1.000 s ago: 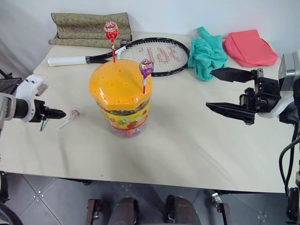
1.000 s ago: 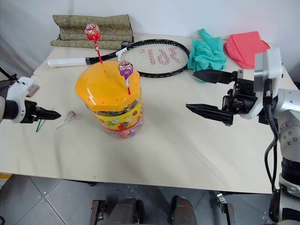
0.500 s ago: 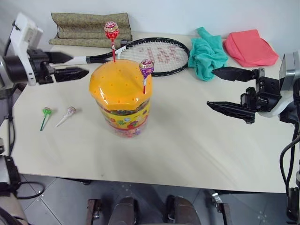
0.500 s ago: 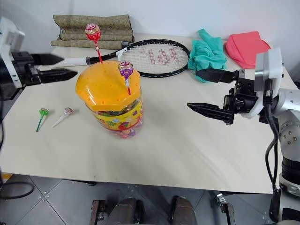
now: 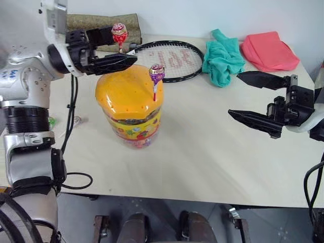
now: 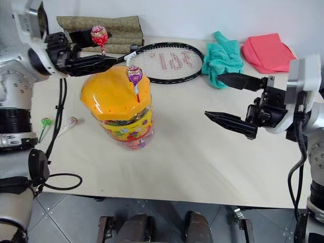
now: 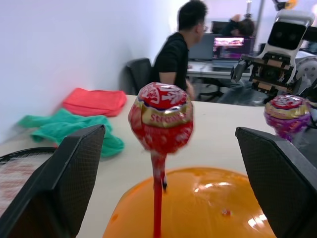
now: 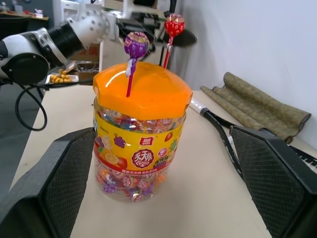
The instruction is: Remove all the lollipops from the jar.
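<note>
right gripper [image 6: 232, 102]: I see its two black fingers spread wide with nothing between them, hanging over the table's right side, well apart from the jar. It is idle, so my only worry is swinging it in and knocking the tub.

jar [image 5: 132, 119]: the clear tub with the yellow label and orange domed lid [image 5: 129, 91] stands upright near the middle of the table [image 5: 202, 162]. It looks light and top-heavy to me; a sideways tug on a stick could tip or drag it, since nothing steadies it.

purple lollipop [image 5: 156, 72]: it stands in a hole on the right of the lid, stick upright. A wide sweep of my left arm could bump it or bend the stick.

green lollipop [image 6: 46, 122] and pink-white lollipop [image 6: 72, 120]: both lie on the table near its left edge, already out. The arm's cable hangs just beside them and could brush them off.

red lollipop [image 7: 161, 117]: it stands in a far hole of the lid.

left gripper [image 7: 163, 163]: fingers parted and empty, one on each side of the red stick, not touching. If I close off-centre or on the slick wrapper, it may slip or snap the stick.
</note>
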Available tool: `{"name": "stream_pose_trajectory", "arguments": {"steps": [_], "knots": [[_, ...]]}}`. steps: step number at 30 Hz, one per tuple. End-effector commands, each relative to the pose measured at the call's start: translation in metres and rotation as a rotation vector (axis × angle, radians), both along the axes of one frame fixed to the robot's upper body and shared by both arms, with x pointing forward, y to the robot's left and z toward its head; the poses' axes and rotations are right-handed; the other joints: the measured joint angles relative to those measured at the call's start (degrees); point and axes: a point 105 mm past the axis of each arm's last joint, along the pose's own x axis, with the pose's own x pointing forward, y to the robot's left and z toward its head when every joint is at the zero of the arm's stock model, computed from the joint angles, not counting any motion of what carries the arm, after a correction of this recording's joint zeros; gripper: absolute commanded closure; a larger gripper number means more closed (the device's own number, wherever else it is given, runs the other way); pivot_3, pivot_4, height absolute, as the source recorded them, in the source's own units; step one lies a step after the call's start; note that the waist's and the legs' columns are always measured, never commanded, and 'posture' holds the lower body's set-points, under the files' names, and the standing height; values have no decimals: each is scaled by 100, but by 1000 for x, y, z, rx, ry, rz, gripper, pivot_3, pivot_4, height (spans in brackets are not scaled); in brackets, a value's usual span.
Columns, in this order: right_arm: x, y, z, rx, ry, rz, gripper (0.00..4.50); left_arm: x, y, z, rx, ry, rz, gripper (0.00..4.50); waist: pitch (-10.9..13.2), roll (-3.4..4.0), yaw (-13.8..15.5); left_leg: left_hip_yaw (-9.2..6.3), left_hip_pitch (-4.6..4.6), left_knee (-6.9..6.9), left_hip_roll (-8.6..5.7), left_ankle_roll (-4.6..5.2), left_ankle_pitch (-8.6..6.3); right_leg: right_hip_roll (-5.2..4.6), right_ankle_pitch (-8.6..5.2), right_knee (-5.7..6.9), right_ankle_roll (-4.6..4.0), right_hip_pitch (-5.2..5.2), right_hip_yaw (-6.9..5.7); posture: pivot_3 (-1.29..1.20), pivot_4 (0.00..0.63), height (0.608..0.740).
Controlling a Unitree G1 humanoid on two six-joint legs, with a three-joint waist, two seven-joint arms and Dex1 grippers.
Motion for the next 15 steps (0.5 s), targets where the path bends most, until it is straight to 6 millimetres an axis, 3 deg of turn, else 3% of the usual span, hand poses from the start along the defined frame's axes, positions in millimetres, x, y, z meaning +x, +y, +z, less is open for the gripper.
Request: {"name": "stream_pose_trajectory", "arguments": {"steps": [1, 11, 15], "knots": [[-10, -4, 12, 1, -57, -38, 0, 4, 3, 7, 28, -40, 28, 1164, 0, 0, -11, 0, 0, 0, 1, 0, 0, 0, 0, 0, 0, 0, 0, 0, 150, 740], [-16, -7, 12, 10, -64, -73, 0, 9, 5, 14, 42, -56, 25, 4307, 0, 0, 26, -1, -2, 3, -1, 2, -1, -1, 0, -1, 0, 0, 1, 0, 150, 740], [-18, -6, 15, 20, -68, -65, 0, 9, 4, 22, 26, -90, 24, 4452, 0, 0, 17, -1, -2, 3, 0, 2, -1, -1, 0, -1, 0, 0, 0, 0, 150, 740]]}}
